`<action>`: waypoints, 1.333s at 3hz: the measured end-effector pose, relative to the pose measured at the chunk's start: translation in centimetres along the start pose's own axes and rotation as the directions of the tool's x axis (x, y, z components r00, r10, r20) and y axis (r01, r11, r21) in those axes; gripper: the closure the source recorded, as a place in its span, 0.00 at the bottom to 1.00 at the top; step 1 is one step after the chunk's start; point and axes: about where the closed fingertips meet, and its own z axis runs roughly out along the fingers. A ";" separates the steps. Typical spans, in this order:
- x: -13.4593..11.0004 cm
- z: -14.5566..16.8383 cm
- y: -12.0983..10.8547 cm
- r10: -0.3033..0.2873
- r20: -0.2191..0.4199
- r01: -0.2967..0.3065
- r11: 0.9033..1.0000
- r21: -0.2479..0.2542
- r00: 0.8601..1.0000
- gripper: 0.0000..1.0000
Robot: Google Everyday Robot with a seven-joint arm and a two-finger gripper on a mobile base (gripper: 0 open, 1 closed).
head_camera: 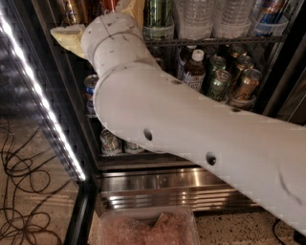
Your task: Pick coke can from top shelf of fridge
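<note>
The fridge (167, 184) stands open in front of me, its ribbed steel base low in view. The coke can (109, 4) shows only as a red sliver at the top edge, on the top shelf (215, 40), a wire rack. My gripper (95, 18) is up at that shelf at the end of the big white arm. Its cream fingers (69, 36) are spread wide, one to the left of the can and one to its right. Most of the can is hidden by the wrist and the frame edge.
A green can (158, 14) and clear water bottles (201, 14) stand right of the coke can. Bottles and green and gold cans (229, 76) fill the shelf below, with a blue can (91, 91) at left. A light strip (43, 110) runs along the door edge. Cables (19, 172) lie on the floor.
</note>
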 end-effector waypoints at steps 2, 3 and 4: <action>-0.2 -0.4 -0.9 0.150 0.029 -0.151 0.987 0.054 0.988 0.08; -0.6 -0.7 -1.0 0.192 0.044 -0.195 0.979 0.060 0.980 0.14; -0.7 -0.7 -1.1 0.195 0.044 -0.198 0.978 0.061 0.980 0.21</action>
